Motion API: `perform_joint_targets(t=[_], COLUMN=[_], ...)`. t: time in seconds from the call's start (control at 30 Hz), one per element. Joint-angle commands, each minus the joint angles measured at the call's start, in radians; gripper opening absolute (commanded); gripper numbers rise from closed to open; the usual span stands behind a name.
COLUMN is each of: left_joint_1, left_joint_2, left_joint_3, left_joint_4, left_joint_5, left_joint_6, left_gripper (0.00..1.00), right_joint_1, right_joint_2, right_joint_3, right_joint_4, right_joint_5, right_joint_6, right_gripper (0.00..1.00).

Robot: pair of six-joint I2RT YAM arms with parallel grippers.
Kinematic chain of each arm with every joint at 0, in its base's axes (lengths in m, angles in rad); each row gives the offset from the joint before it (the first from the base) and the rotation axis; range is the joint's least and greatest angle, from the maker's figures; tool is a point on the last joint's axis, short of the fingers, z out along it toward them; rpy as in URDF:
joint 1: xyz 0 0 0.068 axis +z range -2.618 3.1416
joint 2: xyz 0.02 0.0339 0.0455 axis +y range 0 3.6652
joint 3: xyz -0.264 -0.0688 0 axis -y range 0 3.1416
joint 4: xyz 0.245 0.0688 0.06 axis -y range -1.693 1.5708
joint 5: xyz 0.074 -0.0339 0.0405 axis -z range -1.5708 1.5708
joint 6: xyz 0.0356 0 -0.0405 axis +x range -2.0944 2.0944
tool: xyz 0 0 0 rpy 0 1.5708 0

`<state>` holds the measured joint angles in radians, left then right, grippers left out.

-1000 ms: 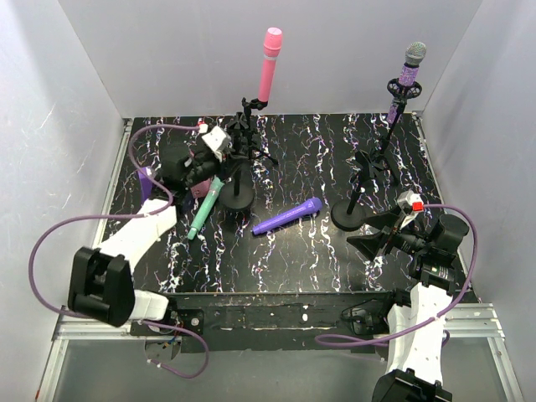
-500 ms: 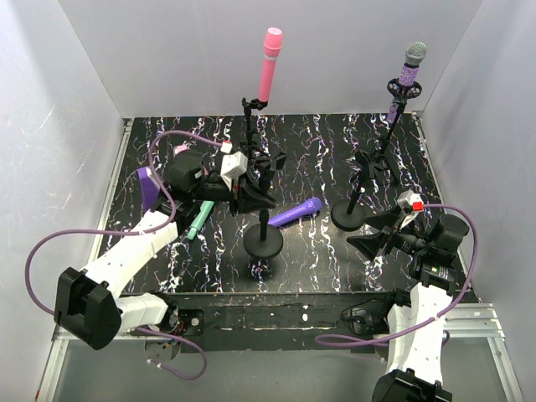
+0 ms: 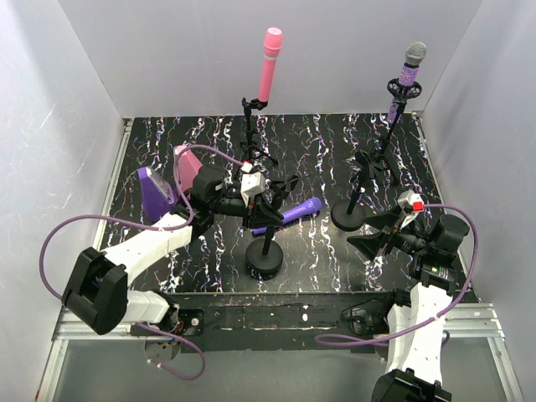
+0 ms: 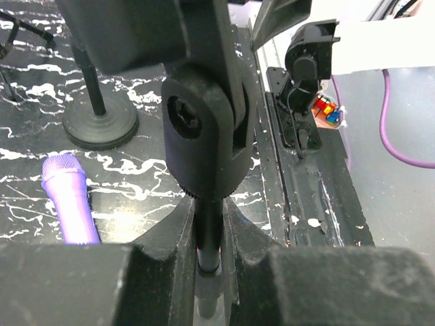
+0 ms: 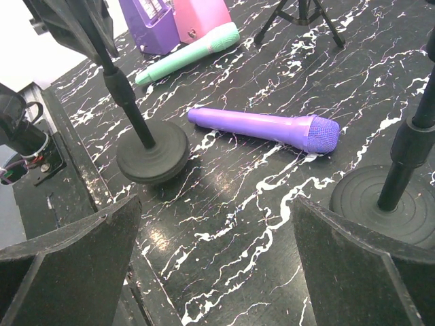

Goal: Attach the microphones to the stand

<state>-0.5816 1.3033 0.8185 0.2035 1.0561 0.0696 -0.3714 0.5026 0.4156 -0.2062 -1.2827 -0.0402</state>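
The mint green microphone (image 5: 185,57), plain in the right wrist view, lies hidden behind the left arm (image 3: 159,239) from above. The left wrist view cuts off the top of the stand (image 4: 204,136); the jaws hide its base.

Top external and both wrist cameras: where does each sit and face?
Top external: above and behind the arms, looking down on the table; both arms show.
Left wrist: on the left arm, looking past its own fingers at the stand pole that the left gripper clamps.
Right wrist: on the right arm, looking left across the table between the open fingers of the right gripper.
Shared: both wrist views show the purple microphone and that stand pole.
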Motion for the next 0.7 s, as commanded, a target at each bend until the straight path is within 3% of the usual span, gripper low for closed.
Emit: perform_joint_targets(t=[0.0, 0.27, 0.5, 0.67], left_joint_1=[-0.017, -0.020, -0.020, -0.020], left_joint_2=[0.007, -0.022, -0.143, -0.252], left_joint_3=[-0.035, -0.119, -0.136, -0.140], left_joint_4=[0.109, 0.103, -0.025, -0.128], left_joint_5=[-0.051, -0.160, -0.220, -0.261], left_joint_6=[0.018, 0.058, 0.105, 0.131], left_gripper=[0.00, 0.08, 0.54, 0.67], right_joint_1=[-0.008, -0.009, -0.011, -0.009], right_joint_2=[-0.009, -0.004, -0.010, -0.009], right_joint_3=[0.009, 0.008, 0.009, 0.008], right_joint_4=[0.037, 0.037, 0.039, 0.041], right_joint_5=[-0.003, -0.007, -0.007, -0.014], right_joint_6=[0.000, 0.002, 0.000, 0.003], right_gripper=[0.98, 0.98, 0.98, 0.98])
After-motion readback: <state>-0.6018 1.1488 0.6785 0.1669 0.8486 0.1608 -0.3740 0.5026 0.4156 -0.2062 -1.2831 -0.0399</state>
